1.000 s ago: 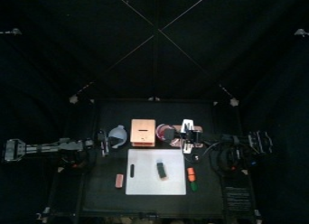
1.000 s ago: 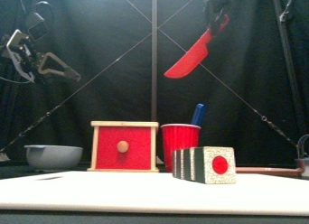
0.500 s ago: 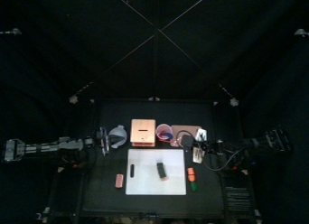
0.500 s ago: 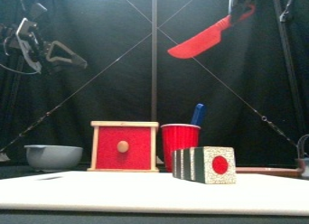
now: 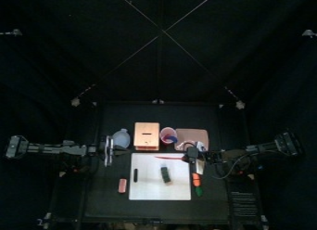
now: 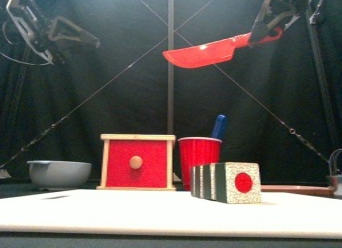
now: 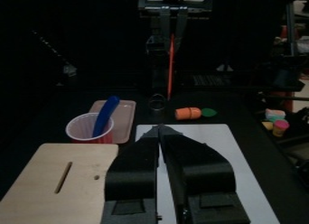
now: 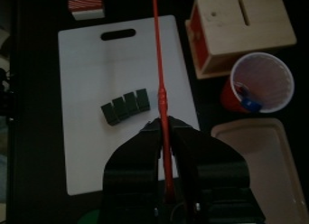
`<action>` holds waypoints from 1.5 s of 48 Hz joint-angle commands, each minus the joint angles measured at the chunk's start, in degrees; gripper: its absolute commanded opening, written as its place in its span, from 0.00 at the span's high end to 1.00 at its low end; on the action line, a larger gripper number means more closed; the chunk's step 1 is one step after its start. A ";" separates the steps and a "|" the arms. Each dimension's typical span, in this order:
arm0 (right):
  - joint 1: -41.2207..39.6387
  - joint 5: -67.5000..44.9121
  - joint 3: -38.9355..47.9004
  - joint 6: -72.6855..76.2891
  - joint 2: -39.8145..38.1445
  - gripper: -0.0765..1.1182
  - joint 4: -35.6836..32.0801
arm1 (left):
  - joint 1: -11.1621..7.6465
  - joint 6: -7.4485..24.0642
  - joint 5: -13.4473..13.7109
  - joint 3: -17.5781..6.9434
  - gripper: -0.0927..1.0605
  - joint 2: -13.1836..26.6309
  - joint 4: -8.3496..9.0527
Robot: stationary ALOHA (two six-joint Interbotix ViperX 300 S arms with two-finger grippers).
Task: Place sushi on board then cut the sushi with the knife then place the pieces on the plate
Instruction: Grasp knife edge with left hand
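One red knife (image 6: 203,54) held by right hand (image 6: 267,30) | left hand (image 7: 158,135) closed | sushi roll (image 6: 227,182) red end: front only

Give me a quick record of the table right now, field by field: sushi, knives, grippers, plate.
sushi roll: blocks together, lying on the white board
red knife: held in the air over the board
right gripper: shut on the red knife
left gripper: high at the left, shut, holding nothing
blue knife: standing in the red cup
pink tray: no sushi on it
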 commanded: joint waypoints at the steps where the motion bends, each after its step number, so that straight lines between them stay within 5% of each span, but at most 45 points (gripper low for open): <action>1: -0.26 -5.89 1.76 0.70 -0.35 0.52 0.44 | -1.85 0.09 0.00 -3.43 0.31 2.55 0.18; 9: -0.88 -10.20 3.43 0.79 0.70 0.52 1.41 | -3.69 0.18 2.55 -6.77 0.12 7.56 0.53; 17: -1.32 -10.90 3.96 0.79 3.08 0.52 1.49 | -4.04 0.00 8.09 -10.37 0.11 11.34 0.35; 29: -2.55 -10.99 4.13 0.70 6.59 0.52 1.49 | -5.01 0.00 12.04 -13.18 0.11 14.77 -5.45; 45: -2.81 -13.45 4.48 0.70 7.91 0.52 2.81 | -4.92 0.00 20.39 -19.25 0.11 25.58 -3.25; 52: -2.64 -14.94 5.01 0.62 8.53 0.52 3.69 | -4.57 0.00 20.48 -21.01 0.11 28.65 -0.70; 72: -2.55 -16.61 5.10 0.70 10.99 0.52 4.22 | -4.13 0.00 20.21 -25.84 0.11 36.39 -0.53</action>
